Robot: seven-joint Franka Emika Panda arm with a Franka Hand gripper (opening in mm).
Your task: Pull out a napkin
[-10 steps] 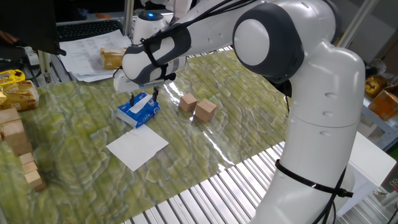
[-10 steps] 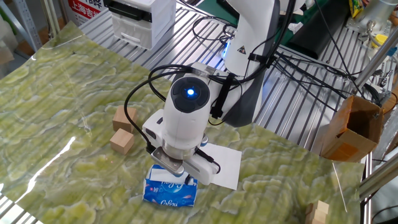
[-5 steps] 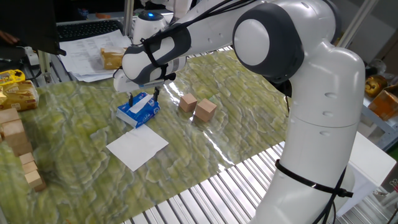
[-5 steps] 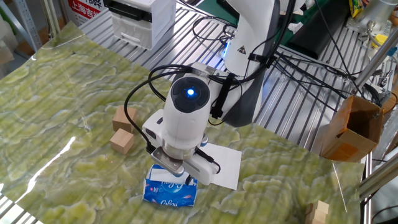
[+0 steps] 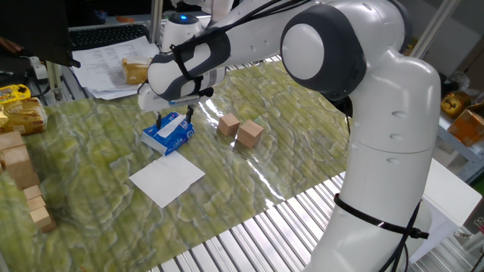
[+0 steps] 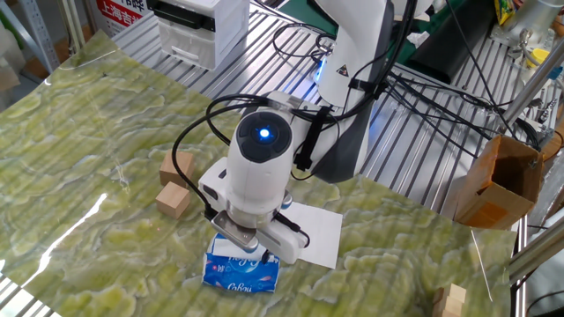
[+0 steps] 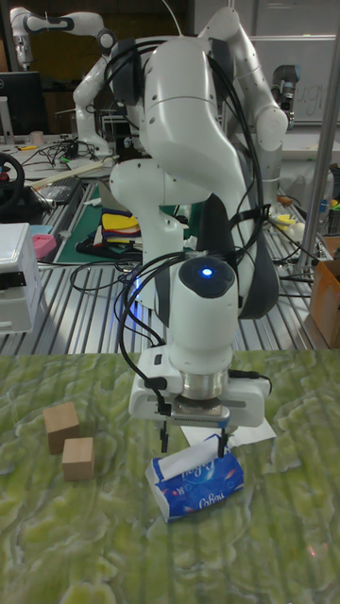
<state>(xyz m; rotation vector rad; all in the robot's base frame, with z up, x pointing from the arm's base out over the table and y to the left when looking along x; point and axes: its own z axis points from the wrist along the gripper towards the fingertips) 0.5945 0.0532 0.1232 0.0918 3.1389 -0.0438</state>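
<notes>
A blue-and-white tissue pack (image 7: 196, 485) (image 5: 168, 133) (image 6: 241, 271) lies on the green mat. From the slot in its top a rumpled white napkin (image 7: 188, 461) (image 5: 170, 121) sticks up a little. My gripper (image 7: 195, 442) (image 5: 174, 118) hangs straight above the pack and is open. Its two dark fingers (image 7: 165, 438) stand either side of the napkin's raised edge without touching it. In the other fixed view the hand hides one fingertip and part of the pack's top.
A flat white square sheet (image 5: 166, 180) (image 6: 317, 231) lies beside the pack. Two wooden blocks (image 5: 229, 125) (image 5: 250, 134) sit close by on the mat. More wooden blocks (image 5: 23, 181) are stacked at the mat's edge. A cardboard box (image 6: 502, 180) stands beside the mat.
The hand is still over the pack. The pack and the napkin have not moved, and the fingers stay apart.
</notes>
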